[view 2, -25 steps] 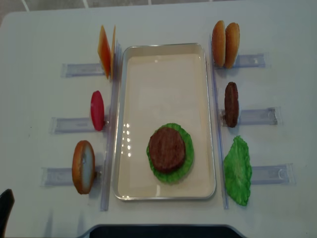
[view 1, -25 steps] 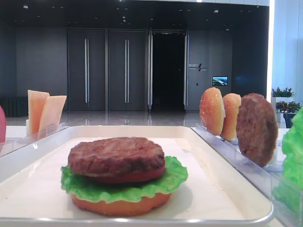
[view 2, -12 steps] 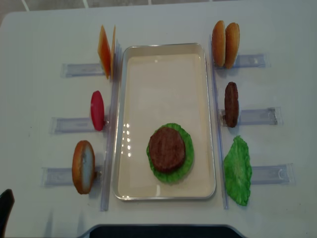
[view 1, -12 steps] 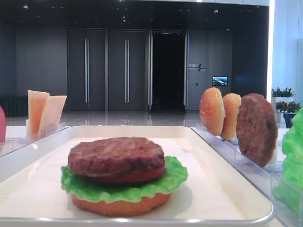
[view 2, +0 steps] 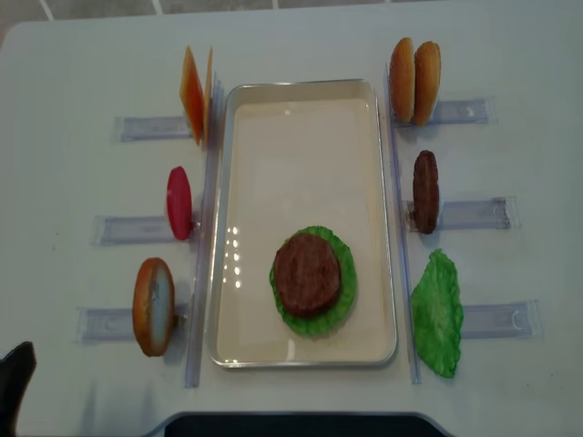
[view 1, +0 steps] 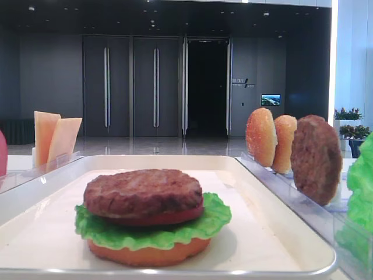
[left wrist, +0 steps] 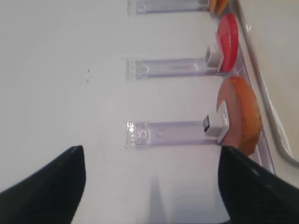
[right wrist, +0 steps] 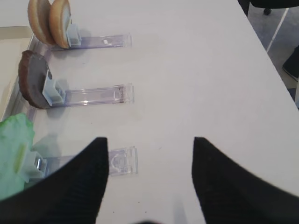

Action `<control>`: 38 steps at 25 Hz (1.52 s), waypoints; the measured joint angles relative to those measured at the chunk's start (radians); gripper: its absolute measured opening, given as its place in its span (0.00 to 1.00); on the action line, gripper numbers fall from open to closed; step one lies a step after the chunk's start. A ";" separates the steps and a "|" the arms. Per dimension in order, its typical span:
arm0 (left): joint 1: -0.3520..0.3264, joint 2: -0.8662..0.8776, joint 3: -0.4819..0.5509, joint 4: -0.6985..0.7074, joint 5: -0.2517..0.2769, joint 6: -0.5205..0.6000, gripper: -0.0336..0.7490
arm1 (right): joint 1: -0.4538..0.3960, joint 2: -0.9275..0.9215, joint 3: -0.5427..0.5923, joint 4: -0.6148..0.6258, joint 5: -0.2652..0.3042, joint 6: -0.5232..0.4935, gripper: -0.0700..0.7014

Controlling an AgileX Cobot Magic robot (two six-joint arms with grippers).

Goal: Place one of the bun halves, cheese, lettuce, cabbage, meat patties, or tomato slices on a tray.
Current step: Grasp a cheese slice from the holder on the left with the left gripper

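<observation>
Left gripper [left wrist: 152, 186]: jaws apart, empty, over table short of rack holding bun half [left wrist: 239, 114] upright for side pickup. Right gripper [right wrist: 149, 179]: apart, empty. Tray [view 2: 239, 346]: stack topped by meat patty [view 2: 307, 274], awaiting next layer.

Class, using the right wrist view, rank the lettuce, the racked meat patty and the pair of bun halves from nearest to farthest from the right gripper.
1. lettuce, lower left, beside the right gripper.
2. meat patty, mid left.
3. bun halves, top left.
</observation>
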 joint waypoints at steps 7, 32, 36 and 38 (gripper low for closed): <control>0.000 0.342 -0.119 0.025 0.043 -0.022 0.92 | 0.000 0.000 0.000 0.000 0.000 0.000 0.62; 0.000 1.523 -1.016 -0.037 0.102 -0.038 0.92 | 0.000 0.000 0.000 0.000 0.000 0.000 0.62; 0.000 1.637 -1.127 -0.045 0.103 -0.037 0.92 | 0.000 0.000 0.000 0.000 0.000 0.000 0.62; 0.000 1.690 -1.179 -0.047 0.104 -0.037 0.92 | 0.000 0.000 0.000 0.000 0.000 0.000 0.62</control>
